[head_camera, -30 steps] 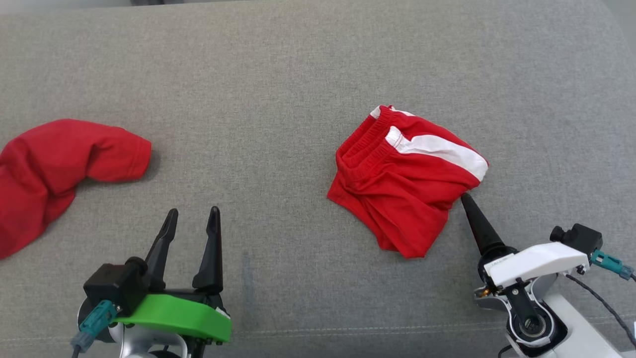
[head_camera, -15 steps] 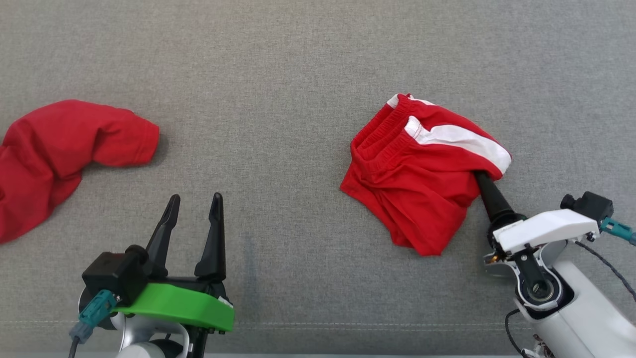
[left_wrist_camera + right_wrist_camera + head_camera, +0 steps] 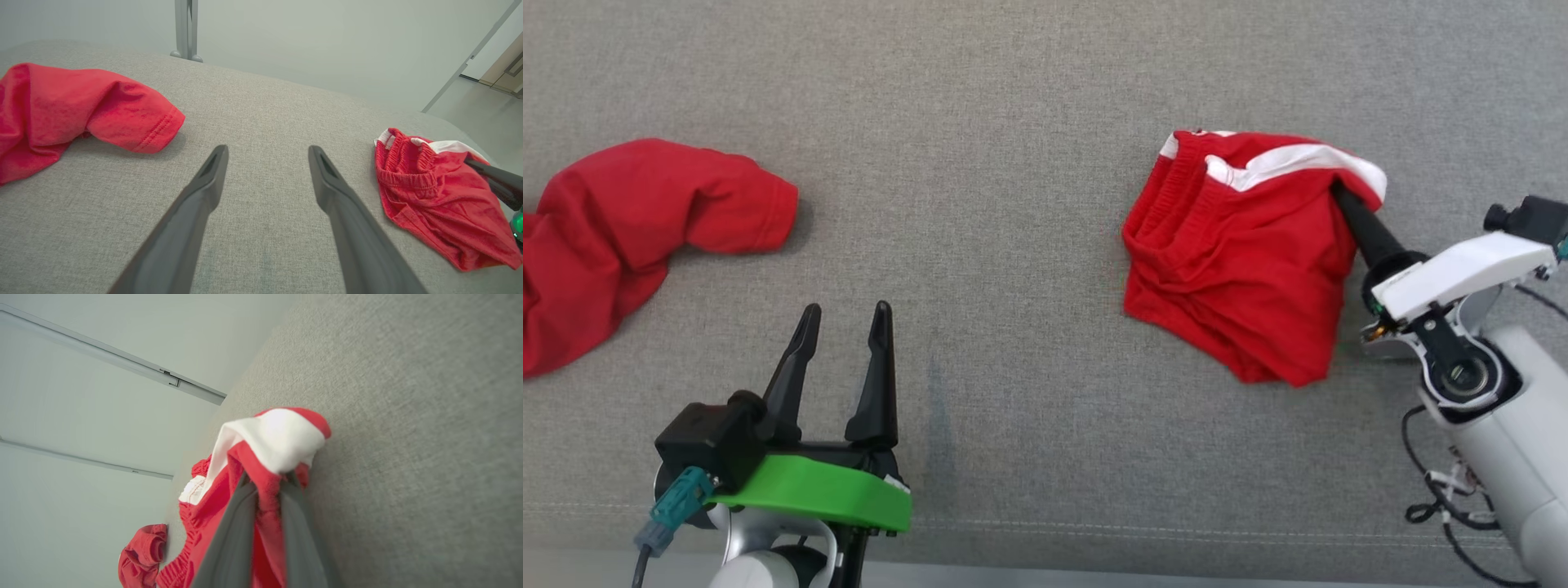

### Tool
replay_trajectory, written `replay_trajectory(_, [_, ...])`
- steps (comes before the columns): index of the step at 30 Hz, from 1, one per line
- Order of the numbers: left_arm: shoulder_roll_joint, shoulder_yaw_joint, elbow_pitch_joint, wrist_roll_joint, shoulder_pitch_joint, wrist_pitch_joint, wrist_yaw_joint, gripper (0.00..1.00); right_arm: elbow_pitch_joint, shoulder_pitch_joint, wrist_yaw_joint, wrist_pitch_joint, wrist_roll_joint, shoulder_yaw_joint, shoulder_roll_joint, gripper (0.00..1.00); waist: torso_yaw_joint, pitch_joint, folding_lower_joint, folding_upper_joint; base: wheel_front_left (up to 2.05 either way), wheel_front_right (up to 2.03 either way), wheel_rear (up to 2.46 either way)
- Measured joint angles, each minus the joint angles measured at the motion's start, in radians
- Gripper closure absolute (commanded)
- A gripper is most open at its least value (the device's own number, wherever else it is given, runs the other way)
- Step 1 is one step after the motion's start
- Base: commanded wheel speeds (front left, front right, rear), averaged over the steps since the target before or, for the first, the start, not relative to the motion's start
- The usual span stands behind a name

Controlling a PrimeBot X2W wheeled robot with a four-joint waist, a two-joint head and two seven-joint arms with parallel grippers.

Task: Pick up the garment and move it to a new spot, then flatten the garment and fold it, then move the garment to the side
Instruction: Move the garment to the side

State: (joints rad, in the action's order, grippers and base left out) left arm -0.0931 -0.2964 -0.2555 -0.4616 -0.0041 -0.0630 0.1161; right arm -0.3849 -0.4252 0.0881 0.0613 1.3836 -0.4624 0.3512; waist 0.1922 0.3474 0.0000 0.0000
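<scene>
The garment (image 3: 1233, 269) is a small red piece with a white panel and a gathered red band. It is thin, soft and light, so it will likely sag, stretch and trail from wherever it is held rather than keep its shape. Nothing about it looks fragile or slippery. The gathered band and the hemmed edges are probably the firmest places to take hold, and a pinch on 1 loose fold may leave the rest bunched.

It lies crumpled on the right side of the grey cushion (image 3: 1013, 163), about midway between the far and near edges. The right gripper (image 3: 1347, 204) comes in from the garment's right side, and its 2 fingers are pinched together on a red fold just under the white panel (image 3: 278, 437). That end is drawn up onto the fingers, while the rest appears to rest on the cushion.

The left gripper (image 3: 846, 310) hangs near the near edge with its jaws spread wide and nothing between them, well apart from the garment. A plain red garment (image 3: 645, 220) lies at the left edge.
</scene>
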Motion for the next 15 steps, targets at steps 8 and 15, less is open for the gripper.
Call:
replay_trajectory(8, [0.003,0.001,-0.001,0.0,-0.012,0.0,0.0,0.0,-0.049,-0.116,-0.012,-0.091,-0.031,0.018,0.136,1.0,0.02,0.035,0.0,0.0,0.0,0.0,0.0])
replay_trajectory(15, [-0.008,0.006,-0.012,0.013,-0.017,0.002,0.0,0.0,-0.081,-0.207,-0.048,-0.169,-0.072,0.025,0.254,1.0,0.036,0.072,0.0,0.0,0.0,0.0,0.0])
